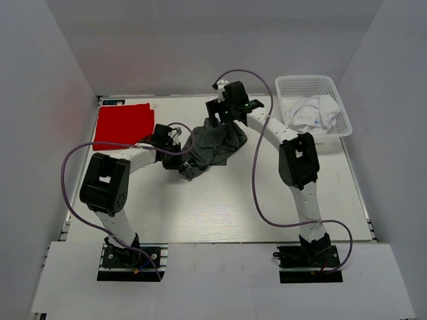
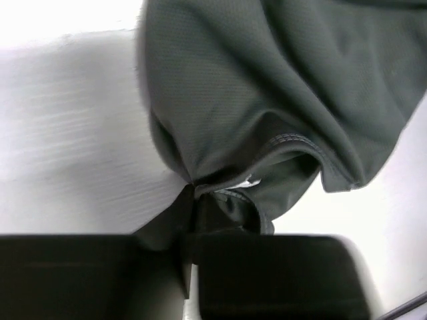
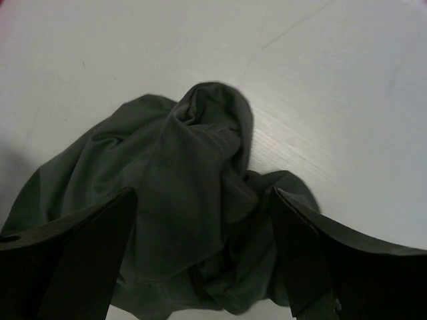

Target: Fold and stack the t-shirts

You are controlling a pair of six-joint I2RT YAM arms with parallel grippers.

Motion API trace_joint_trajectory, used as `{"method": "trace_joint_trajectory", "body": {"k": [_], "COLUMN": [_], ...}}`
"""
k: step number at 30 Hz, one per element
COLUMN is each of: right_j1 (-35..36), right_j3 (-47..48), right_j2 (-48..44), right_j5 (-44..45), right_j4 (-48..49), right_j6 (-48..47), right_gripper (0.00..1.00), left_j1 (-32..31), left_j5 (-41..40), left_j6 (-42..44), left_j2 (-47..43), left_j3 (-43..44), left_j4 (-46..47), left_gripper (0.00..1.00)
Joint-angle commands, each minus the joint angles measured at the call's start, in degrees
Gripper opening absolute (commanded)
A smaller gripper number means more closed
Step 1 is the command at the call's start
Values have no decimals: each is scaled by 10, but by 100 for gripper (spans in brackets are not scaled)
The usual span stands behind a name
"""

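Top view: grey shirt [image 1: 215,145] lies crumpled at mid-table [image 1: 220,207]. Red shirt [image 1: 123,125] lies flat at the far left, well apart from it. Basket [image 1: 303,79] at the far right holds white shirts [image 1: 315,113]. Left gripper [image 1: 180,150] is at the grey shirt's left edge; right gripper [image 1: 220,115] is at its far edge.

Left wrist: left gripper [image 2: 192,200] is pressed together, pinching a fold of the grey shirt [image 2: 267,87]; a stitched hem hangs just right of the pinch.

Right wrist: right gripper [image 3: 203,197] is spread wide, one finger on either side of the bunched grey shirt [image 3: 180,193]. Contact with the cloth can't be told.
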Motion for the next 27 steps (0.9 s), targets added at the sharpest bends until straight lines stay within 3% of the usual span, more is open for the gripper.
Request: {"method": "trace_joint_trajectory", "body": {"k": [1,2,4,6,7,8,14,17,20,24,26,27], "right_j1": [11,14,19,20,20,21,13,-2,-22,-57,-69,-75], "right_j3": [55,75,98,104,99,99,51,99,132,155,151,142], "right_j2": [40,74,90,103,94,94,-3,-34,-74,-136,-177,-190], "right_j5": [-23,-16,-8,-12,-13,-14,33,140,158,163,160,162], "right_j4": [24,23,26,39,46,50,127,128,172,239,243,252], "right_j6": [25,25,33,41,48,49,57,69,84,90,84,79], "right_gripper": [85,81,73,48,17,1,0,0,0,0,0,0], "left_j1": [-3,-3,-3,-3,-3,-3,-3,4,10,10,10,10], "left_j5": [-31,-31,-38,-44,-57,-63,-186,-247,-302,-359,-364,-358], "left_j6": [-8,-8,-13,-13,-13,-19,-25,-3,25,67,93,98], "left_j2": [-15,-20,-26,-37,-37,-44,-78,-63,-31,51,61,40], "left_j3": [17,17,17,17,17,17,101,231,406,747,807,789], "left_j4": [-8,-8,-8,-8,-8,-8,-46,-91,-123,-210,-230,-224], "left_gripper": [5,0,0,0,0,0,0,0,0,0,0,0]}}
